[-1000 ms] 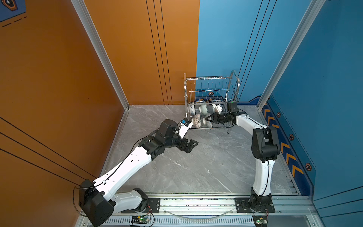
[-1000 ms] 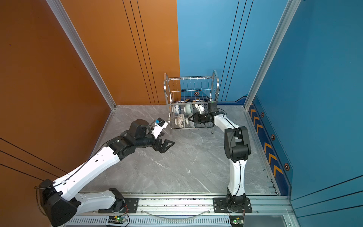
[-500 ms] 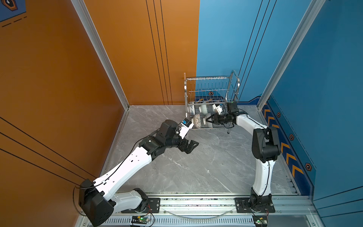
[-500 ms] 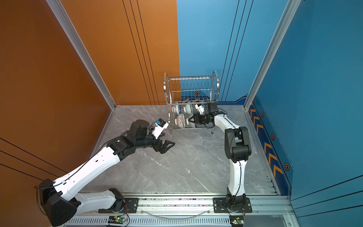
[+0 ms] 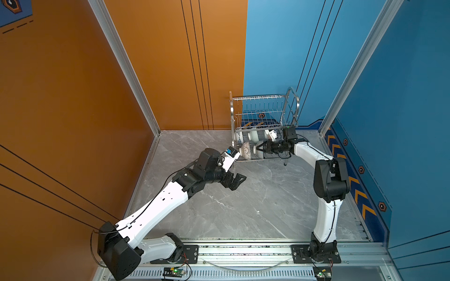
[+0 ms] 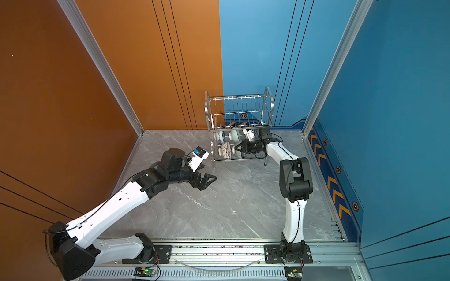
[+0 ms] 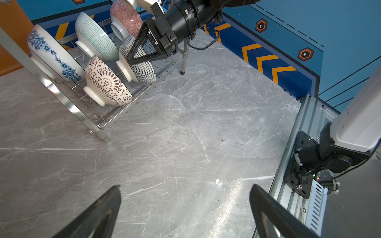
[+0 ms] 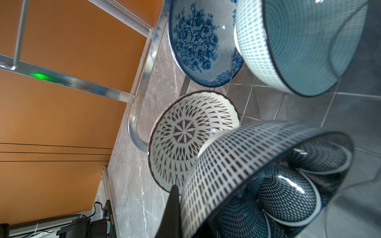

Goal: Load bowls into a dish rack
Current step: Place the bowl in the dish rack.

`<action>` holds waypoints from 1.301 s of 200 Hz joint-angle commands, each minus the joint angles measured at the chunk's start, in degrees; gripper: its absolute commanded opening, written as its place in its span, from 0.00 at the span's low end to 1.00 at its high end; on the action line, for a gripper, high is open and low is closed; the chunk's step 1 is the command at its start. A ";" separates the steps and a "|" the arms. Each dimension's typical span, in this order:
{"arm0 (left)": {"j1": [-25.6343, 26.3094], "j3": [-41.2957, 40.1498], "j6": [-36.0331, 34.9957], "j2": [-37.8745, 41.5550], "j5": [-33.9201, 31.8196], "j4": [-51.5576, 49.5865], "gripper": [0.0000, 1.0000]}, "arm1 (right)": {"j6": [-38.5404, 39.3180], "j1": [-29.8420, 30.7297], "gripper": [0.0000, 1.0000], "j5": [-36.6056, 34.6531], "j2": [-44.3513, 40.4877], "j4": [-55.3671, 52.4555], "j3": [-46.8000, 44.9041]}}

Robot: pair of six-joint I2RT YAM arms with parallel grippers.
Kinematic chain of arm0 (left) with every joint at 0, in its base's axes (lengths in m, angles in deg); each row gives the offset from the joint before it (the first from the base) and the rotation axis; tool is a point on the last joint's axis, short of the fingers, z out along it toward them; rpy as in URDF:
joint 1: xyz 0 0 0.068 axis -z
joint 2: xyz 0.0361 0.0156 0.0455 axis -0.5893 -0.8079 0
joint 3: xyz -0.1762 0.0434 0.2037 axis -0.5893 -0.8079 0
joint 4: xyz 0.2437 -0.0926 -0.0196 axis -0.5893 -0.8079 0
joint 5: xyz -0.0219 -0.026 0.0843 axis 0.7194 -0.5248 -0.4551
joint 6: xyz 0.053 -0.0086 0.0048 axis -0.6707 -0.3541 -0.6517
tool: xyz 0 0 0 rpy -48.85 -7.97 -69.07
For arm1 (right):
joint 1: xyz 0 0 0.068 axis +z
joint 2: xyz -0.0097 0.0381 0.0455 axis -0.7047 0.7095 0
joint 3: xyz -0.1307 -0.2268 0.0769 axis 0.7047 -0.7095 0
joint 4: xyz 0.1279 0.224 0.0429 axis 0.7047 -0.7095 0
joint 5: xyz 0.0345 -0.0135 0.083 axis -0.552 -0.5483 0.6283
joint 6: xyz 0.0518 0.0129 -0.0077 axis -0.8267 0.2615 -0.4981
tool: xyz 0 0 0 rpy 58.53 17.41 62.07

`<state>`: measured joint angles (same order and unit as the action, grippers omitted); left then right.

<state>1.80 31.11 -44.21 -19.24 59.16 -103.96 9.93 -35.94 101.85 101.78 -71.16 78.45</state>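
The dish rack [image 5: 264, 114] [image 6: 238, 112] stands at the back, with several bowls on edge on its lower shelf. My right gripper [image 5: 257, 147] [image 7: 129, 59] [image 8: 185, 191] reaches in from the right, shut on the rim of the dark navy bowl [image 7: 142, 72] [image 8: 257, 164]. One finger [image 8: 173, 206] lies on that bowl's dashed outer wall; the other is hidden inside. The leaf-patterned bowl [image 7: 107, 82] [image 8: 185, 140] leans beside it. Behind are the blue-floral bowl [image 7: 53, 55], the mint bowl [image 7: 94, 37] and a reddish bowl [image 7: 125, 18]. My left gripper [image 5: 237, 181] [image 7: 185, 186] hangs open over the floor, holding nothing.
The grey marble floor [image 5: 255, 206] stretches in front of the rack. An orange wall [image 5: 73, 97] is to the left and blue walls [image 5: 401, 109] are behind and to the right. A metal rail [image 5: 243, 250] carries both arm bases at the front.
My right gripper with the navy bowl has shifted slightly right, and the rack has shifted with it. The left arm has hardly moved and stays open.
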 commanded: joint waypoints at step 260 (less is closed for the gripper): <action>0.85 -0.86 -0.93 -0.79 -0.23 0.84 0.98 | 8.89 -3.73 0.34 -4.71 -6.52 -13.70 -2.27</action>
<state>1.87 31.11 -44.40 -19.70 59.18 -103.72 17.54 -39.22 98.22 97.96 -83.14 77.35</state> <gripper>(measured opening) 0.979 0.332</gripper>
